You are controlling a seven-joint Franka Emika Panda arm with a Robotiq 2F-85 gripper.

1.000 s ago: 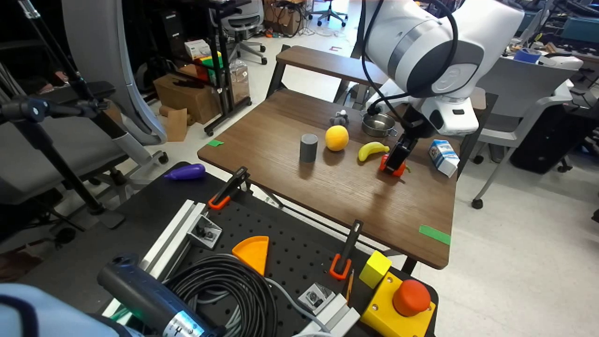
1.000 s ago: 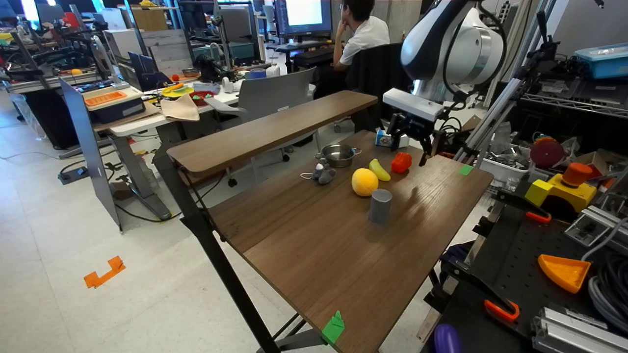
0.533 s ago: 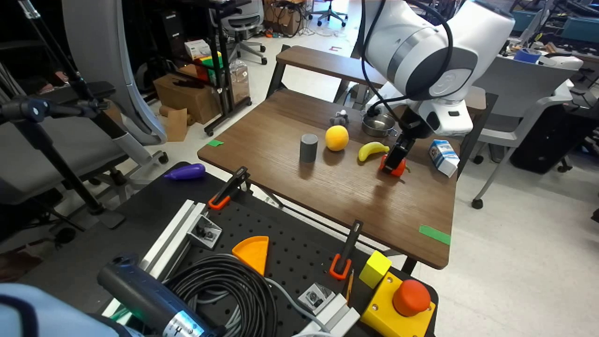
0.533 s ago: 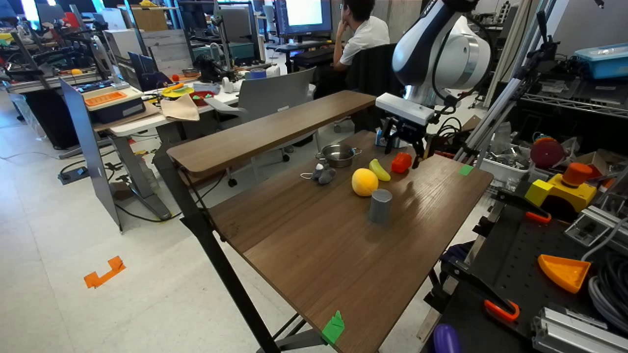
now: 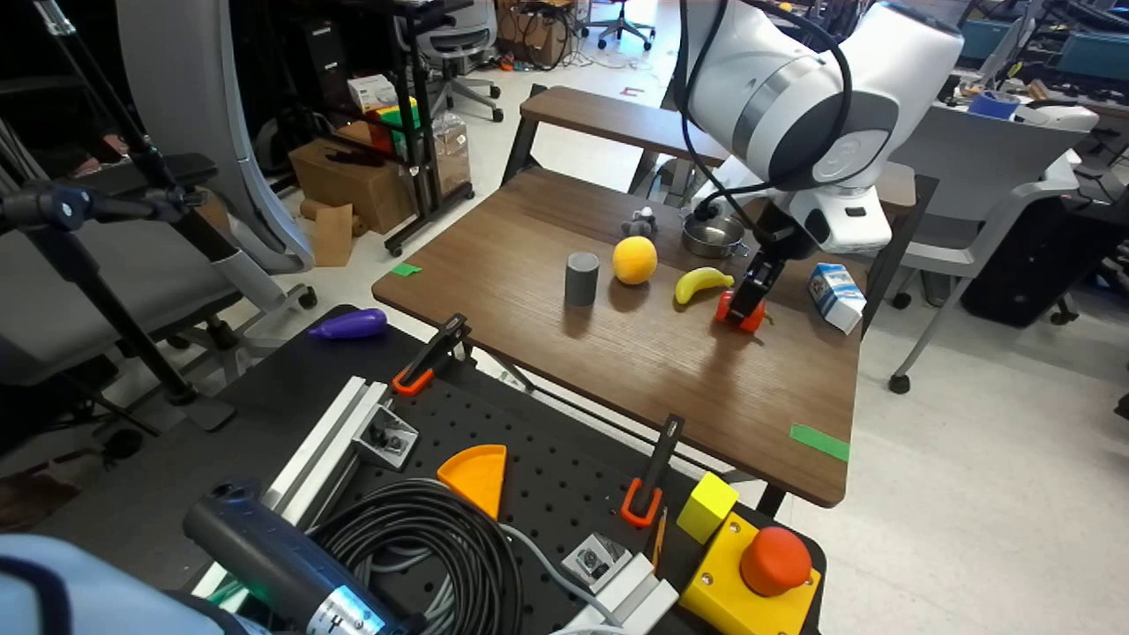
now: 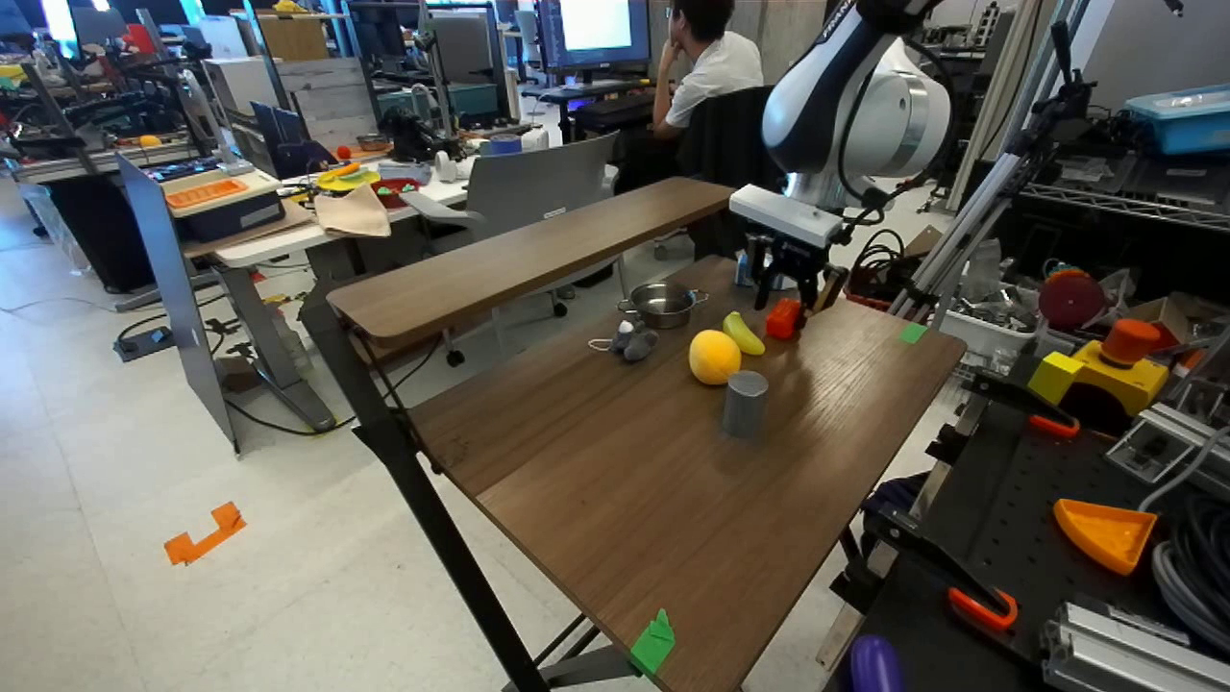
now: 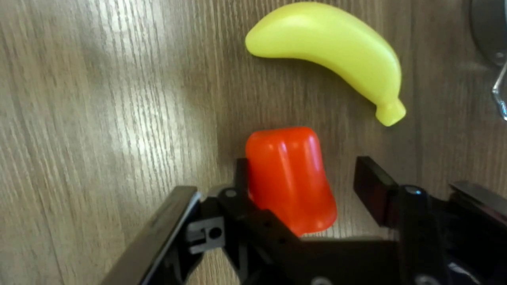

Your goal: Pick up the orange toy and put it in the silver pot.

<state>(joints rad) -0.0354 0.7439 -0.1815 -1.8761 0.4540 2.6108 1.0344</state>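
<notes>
In an exterior view, left of the banana are the cylinder, then the ball; just beyond the banana, the pot. Right of the banana lies the toy, straddled by the gripper, its 2 fingers spread; farther right, the carton.

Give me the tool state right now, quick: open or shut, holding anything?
Tool: open, holding nothing; in the wrist view the orange toy shows between the spread jaws, with a gap between it and one jaw.
</notes>
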